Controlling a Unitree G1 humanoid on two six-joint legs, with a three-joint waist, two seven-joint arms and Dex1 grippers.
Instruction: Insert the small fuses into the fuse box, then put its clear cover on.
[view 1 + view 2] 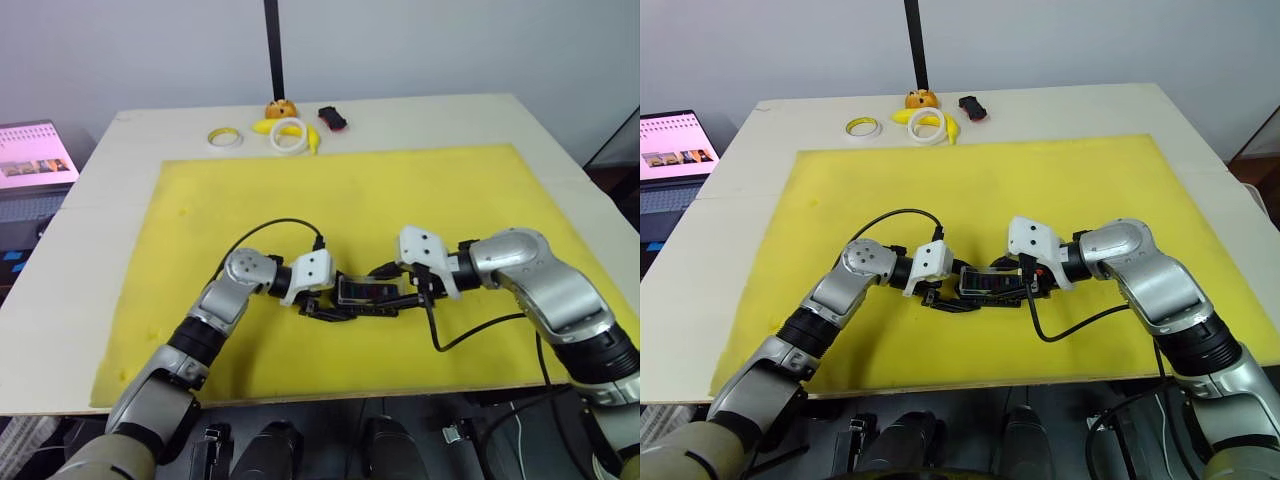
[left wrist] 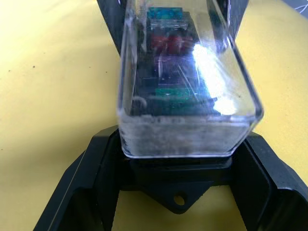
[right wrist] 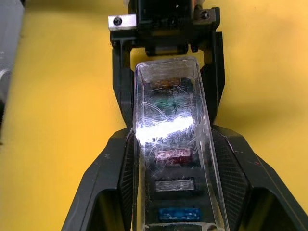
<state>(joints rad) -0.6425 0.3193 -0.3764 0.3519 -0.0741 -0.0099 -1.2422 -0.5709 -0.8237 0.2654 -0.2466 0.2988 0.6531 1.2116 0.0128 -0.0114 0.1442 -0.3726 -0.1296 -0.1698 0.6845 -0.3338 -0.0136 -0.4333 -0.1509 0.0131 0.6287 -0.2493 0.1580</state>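
Fuse box (image 1: 992, 285) is seen at the lower centre of the frame on the yellow mat (image 1: 1060, 190), with the clear cover (image 2: 187, 82) seated over it and the small fuses (image 3: 175, 185) visible in their slots beneath. It is clamped from both ends: the left gripper (image 1: 322, 302) is closed against one end and the right gripper (image 1: 412, 292) against the other. Tape rings (image 1: 290, 135) lie on the counter (image 1: 560, 170) at the upper centre.
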